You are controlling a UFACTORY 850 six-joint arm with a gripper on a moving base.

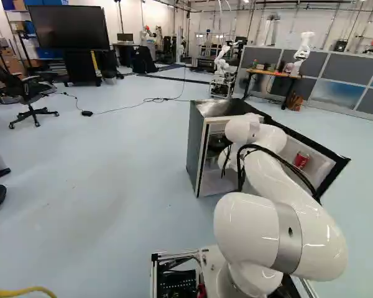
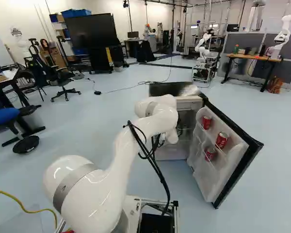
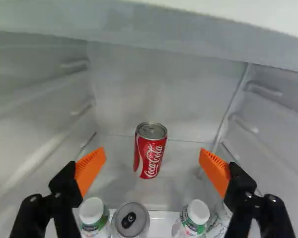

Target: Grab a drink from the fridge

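Fridge (image 1: 197, 149) open, claw (image 3: 152, 152) inside, drink ungripped
We put the task near halfway: the door (image 2: 203, 182) stands open and the claw is in; grip, withdrawal and carry-out are left. Wrist view shows the claw released, its fingers wide apart; the red can (image 3: 150, 157) stands upright ahead, between the back and front edges of the shelf (image 3: 176, 192). White-capped bottles (image 3: 194, 214) and a grey-topped can (image 3: 131, 222) sit nearer us; we judge a short advance, then closure, comes next
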